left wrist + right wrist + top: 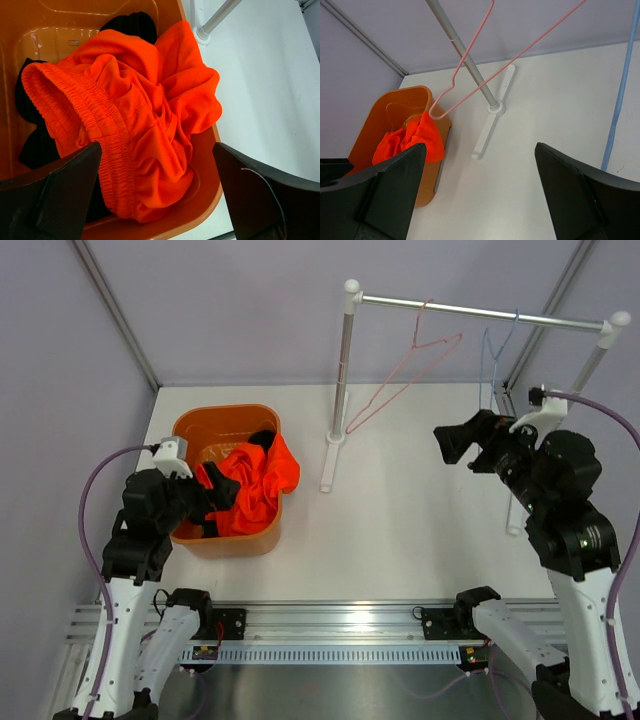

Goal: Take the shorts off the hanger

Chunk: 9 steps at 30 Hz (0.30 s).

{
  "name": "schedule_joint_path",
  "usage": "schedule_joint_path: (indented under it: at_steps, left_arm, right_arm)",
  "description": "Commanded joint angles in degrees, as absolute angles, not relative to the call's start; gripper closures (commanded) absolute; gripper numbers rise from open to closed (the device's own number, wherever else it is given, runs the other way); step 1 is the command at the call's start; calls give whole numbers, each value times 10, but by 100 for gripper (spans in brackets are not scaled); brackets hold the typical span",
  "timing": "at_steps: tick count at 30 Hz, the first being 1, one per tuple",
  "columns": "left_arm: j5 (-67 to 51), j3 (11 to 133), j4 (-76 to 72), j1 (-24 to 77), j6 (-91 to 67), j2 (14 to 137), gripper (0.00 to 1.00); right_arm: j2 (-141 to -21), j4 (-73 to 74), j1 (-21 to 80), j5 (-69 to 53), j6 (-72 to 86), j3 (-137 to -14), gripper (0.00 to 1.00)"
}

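The orange-red shorts (258,485) lie crumpled in an orange tub (232,542), with one fold draped over its right rim. Black shorts (262,438) lie under and behind them. My left gripper (213,498) hovers open just over the tub's near-left side. In the left wrist view the orange shorts (135,115) and black shorts (132,25) fill the space beyond the open left gripper (157,195), which touches nothing. A bare pink hanger (405,385) and a bare blue hanger (490,360) hang on the rail. My right gripper (450,443) is open and empty, in the air left of the blue hanger.
The rack's rail (480,312) rests on two white posts, the left post (342,370) on a foot mid-table. In the right wrist view the pink hanger (520,52) swings across the post (465,57), and the blue hanger (620,100) is at the right edge. Grey walls enclose the table.
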<state>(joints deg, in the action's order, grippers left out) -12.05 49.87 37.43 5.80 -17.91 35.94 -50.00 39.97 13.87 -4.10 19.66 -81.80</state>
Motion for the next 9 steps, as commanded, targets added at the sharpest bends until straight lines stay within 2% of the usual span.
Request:
schedule_joint_path:
  at_steps: [1,9]
  left_arm:
    - [-104,488,338,62,-164,345,1]
    - [-102,494,337,62,-163,347,1]
  right_arm:
    - [-442,372,137,-45,211,-759,1]
    - [-387,363,136,-48,216,-715,0]
